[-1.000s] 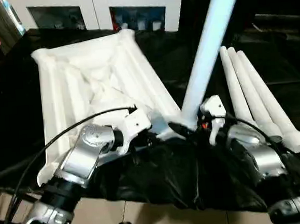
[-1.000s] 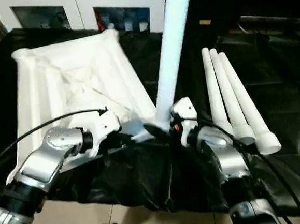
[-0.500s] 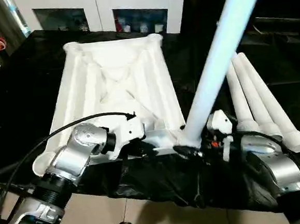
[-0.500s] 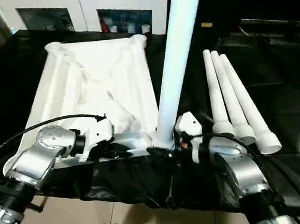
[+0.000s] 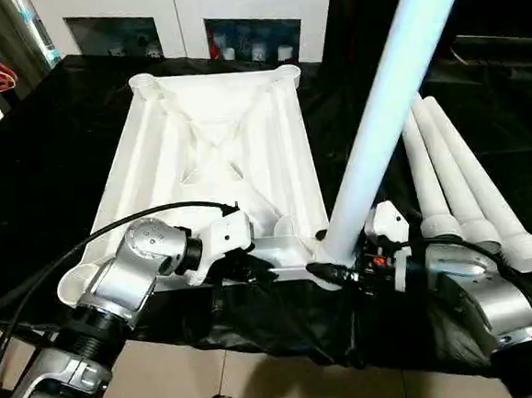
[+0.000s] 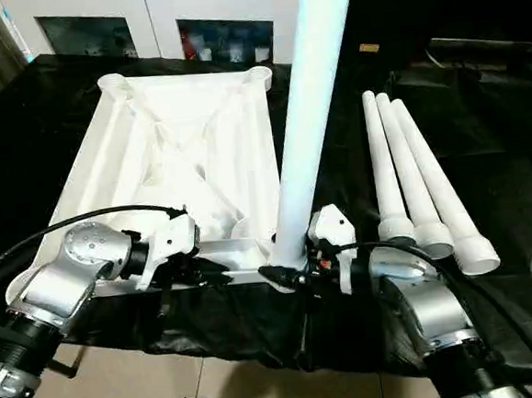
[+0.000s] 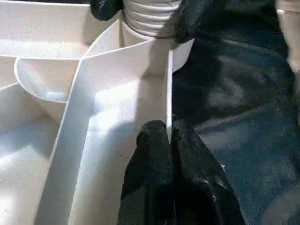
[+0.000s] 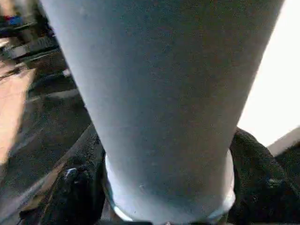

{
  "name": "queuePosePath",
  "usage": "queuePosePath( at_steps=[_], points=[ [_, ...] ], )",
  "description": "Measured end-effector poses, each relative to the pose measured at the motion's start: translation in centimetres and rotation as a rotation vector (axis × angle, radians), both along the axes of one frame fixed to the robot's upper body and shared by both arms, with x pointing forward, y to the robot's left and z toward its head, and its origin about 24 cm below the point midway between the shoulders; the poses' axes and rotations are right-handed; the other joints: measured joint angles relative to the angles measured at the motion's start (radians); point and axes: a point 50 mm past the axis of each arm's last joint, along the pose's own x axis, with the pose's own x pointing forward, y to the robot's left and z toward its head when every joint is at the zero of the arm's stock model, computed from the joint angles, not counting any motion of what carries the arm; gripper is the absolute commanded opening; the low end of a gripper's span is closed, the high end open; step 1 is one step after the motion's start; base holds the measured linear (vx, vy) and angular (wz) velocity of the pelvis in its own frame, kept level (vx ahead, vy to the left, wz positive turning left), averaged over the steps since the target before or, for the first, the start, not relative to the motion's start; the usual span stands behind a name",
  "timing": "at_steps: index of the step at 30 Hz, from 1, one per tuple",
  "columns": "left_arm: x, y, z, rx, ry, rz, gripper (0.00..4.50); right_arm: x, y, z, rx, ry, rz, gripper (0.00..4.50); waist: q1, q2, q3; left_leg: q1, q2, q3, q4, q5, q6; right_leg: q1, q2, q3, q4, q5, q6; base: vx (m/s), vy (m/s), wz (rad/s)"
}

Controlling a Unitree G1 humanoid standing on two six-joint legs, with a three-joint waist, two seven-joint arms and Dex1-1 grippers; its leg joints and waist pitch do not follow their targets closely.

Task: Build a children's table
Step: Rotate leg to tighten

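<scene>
The tabletop (image 5: 217,166) lies ribbed side up on the black-draped work surface (image 5: 25,181), and against a second ago it sits squarer in the head views, its far corner sockets level near the white cabinet (image 5: 187,21); much of that shift is the tabletop's own, since the cabinet and spare legs have hardly moved in the picture.

The left gripper (image 7: 168,136) is pinched closed on the thin outer wall of the tabletop's near edge, one black finger on each side of the wall, as it was in the earlier frames. Just beyond its fingertips, at the near right corner socket, stands the raised leg (image 5: 380,125); as before, it rises steeply from the socket, its ribbed foot sitting in it.

The right gripper (image 6: 286,276) clasps that leg at its base, black fingers (image 8: 77,187) wrapped on both sides of the shaft, closed on it as before.

To the right of that gripper three spare legs (image 6: 412,178) lie side by side, touching, flared ends toward the robot, unmoved on the cloth.

No brand, label or readable writing shows on any part
</scene>
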Motion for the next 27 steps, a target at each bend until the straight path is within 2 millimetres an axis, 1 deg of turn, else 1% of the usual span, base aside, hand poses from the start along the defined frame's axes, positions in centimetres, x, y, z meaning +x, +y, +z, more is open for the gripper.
queuePosePath(
  at_steps=[1,4,7,9,12,13,14,15,17,19,21,25,27],
  points=[
    [0.1,-0.2,-0.1,-0.003,-0.002,0.024,0.0,0.2,0.0,-0.1,0.004,-0.001,-0.035,2.83,0.0,0.0,0.0,0.001,0.0,0.0,0.0,0.001,0.0,0.001,0.0,0.0,0.0,0.001,-0.001,0.0,0.0,0.0],
    [0.9,-1.3,-0.3,-0.013,-0.021,0.126,0.0,1.7,0.2,-0.4,0.018,-0.005,-0.207,2.83,-0.004,0.0,-0.001,0.004,0.0,0.0,0.001,0.003,0.001,0.003,0.0,0.001,0.0,0.006,-0.006,0.0,0.0,0.0],
    [1.6,-2.8,-0.6,-0.037,-0.033,0.282,0.0,3.8,1.1,-0.8,0.05,0.008,-0.438,2.82,-0.02,0.0,-0.001,0.01,-0.001,0.0,0.001,0.003,0.0,0.007,-0.001,0.002,-0.003,0.008,-0.004,0.0,0.0,0.0],
    [1.6,-3.7,-0.8,-0.046,-0.031,0.333,0.0,4.5,1.4,-0.8,0.041,0.003,-0.521,2.82,-0.028,0.001,-0.001,0.014,-0.001,0.0,0.0,0.003,0.0,0.011,-0.002,0.001,-0.005,0.008,-0.003,0.0,0.0,0.0],
    [1.7,-4.5,-0.8,-0.048,-0.047,0.398,0.0,5.3,1.9,-0.8,0.044,-0.003,-0.606,2.82,-0.03,0.002,-0.001,0.016,-0.002,0.0,-0.002,0.003,0.0,0.013,-0.001,0.001,-0.007,0.008,-0.003,0.0,0.0,0.0],
    [1.7,-4.8,-0.8,-0.048,-0.056,0.414,0.0,5.5,2.1,-0.8,0.044,-0.007,-0.625,3.17,-0.031,0.002,-0.001,0.016,-0.002,0.0,-0.003,0.003,0.0,0.013,-0.001,0.001,-0.008,0.008,-0.003,0.0,0.0,0.0],
    [1.6,-5.1,-0.8,-0.051,-0.07,0.435,0.0,5.8,2.3,-0.7,0.043,-0.016,-0.652,3.17,-0.031,0.002,-0.001,0.016,-0.002,0.0,-0.003,0.003,0.0,0.013,-0.001,0.001,-0.008,0.009,-0.005,0.0,0.0,0.0],
    [1.5,-5.2,-0.8,-0.051,-0.076,0.441,0.0,5.8,2.3,-0.7,0.043,-0.019,-0.659,3.17,-0.032,0.003,-0.001,0.016,-0.002,0.0,-0.003,0.003,0.0,0.013,-0.001,0.001,-0.008,0.01,-0.005,0.0,0.0,0.0],
    [1.2,-5.5,-0.8,-0.053,-0.086,0.457,0.0,6.0,2.5,-0.6,0.049,-0.031,-0.667,3.57,-0.034,0.003,-0.002,0.015,-0.002,0.0,-0.004,0.003,0.0,0.012,-0.001,0.001,-0.009,0.008,-0.003,0.0,0.0,0.0],
    [1.2,-5.5,-0.7,-0.054,-0.09,0.465,0.0,6.0,2.8,-0.7,0.054,-0.032,-0.662,3.63,-0.034,0.003,-0.002,0.014,-0.002,0.0,-0.006,0.003,0.0,0.011,-0.001,0.001,-0.009,0.008,-0.002,0.0,0.0,0.0],
    [1.1,-5.4,-0.6,-0.055,-0.093,0.465,0.0,6.0,2.9,-0.6,0.06,-0.036,-0.657,3.88,-0.034,0.003,-0.002,0.013,-0.002,0.0,-0.008,0.003,0.0,0.009,-0.001,0.001,-0.009,0.007,-0.002,0.0,0.0,0.0],
    [1.0,-5.0,-0.5,-0.052,-0.097,0.439,0.0,5.9,2.8,-0.4,0.057,-0.048,-0.589,3.88,-0.039,0.003,-0.002,0.011,-0.001,0.001,-0.008,0.003,0.0,0.006,0.0,0.001,-0.009,0.007,-0.002,0.0,0.0,0.0],
    [0.7,-4.2,-0.3,-0.046,-0.09,0.39,0.0,5.3,2.1,-0.4,0.047,-0.057,-0.489,3.88,-0.04,0.003,-0.002,0.007,-0.001,0.001,-0.009,0.003,0.0,0.003,0.0,0.001,-0.009,0.007,-0.001,0.0,0.0,0.0]
  ],
)
